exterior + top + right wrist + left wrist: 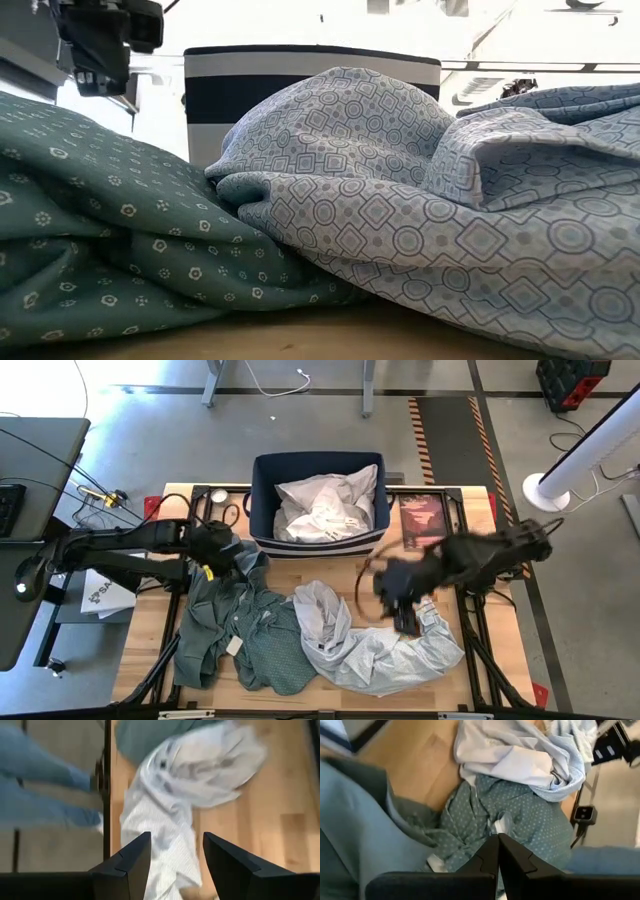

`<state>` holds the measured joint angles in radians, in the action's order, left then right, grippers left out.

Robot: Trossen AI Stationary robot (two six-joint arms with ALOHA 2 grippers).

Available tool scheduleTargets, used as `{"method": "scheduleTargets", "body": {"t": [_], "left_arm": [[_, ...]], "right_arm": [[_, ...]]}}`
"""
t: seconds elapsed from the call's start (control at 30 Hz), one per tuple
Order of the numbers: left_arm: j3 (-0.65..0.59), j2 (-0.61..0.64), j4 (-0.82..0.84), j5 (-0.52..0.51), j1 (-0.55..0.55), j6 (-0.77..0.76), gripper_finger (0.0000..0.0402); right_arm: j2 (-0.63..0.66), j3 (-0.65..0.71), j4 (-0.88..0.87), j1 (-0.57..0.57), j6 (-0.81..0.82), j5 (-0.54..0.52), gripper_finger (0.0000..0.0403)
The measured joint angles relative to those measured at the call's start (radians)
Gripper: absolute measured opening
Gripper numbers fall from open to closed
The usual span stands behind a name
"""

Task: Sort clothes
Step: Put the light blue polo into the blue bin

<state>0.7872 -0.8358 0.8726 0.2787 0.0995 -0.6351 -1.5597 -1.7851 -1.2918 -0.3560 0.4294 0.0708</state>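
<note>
A grey-green patterned shirt [235,630] with a small tag [235,647] lies crumpled on the table's left half. It touches a pale blue-grey shirt [370,645] spread on the right half. White shirts [325,510] lie heaped in the navy bin [262,500]. My left gripper [497,840] is shut and hovers over the grey-green shirt's far end, with no cloth showing between its fingers. My right gripper [175,855] is open and points down, above the pale shirt's right part [165,835].
The navy striped bin [310,90] stands at the far middle of the table. A dark red sheet [425,520] lies to its right. White paper [105,595] sits off the table's left edge. Bare wood [330,565] shows between the bin and the shirts.
</note>
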Motion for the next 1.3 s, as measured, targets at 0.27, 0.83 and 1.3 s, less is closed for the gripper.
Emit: {"method": "scheduleTargets", "body": {"t": [0.27,0.83,1.3], "left_arm": [[0.0,-0.01,-0.003,0.034,-0.026,-0.008,0.0005],[0.0,0.071,-0.002,0.035,-0.113,-0.119,0.0005],[0.0,0.071,-0.001,0.03,-0.163,-0.231,0.0005]], "right_arm": [[-0.213,0.001,-0.025,-0.106,-0.032,0.024,0.0177],[-0.028,0.618,0.625,-0.19,0.263,0.093,0.0223],[-0.283,0.616,0.714,-0.216,0.012,0.057,0.0298]]}}
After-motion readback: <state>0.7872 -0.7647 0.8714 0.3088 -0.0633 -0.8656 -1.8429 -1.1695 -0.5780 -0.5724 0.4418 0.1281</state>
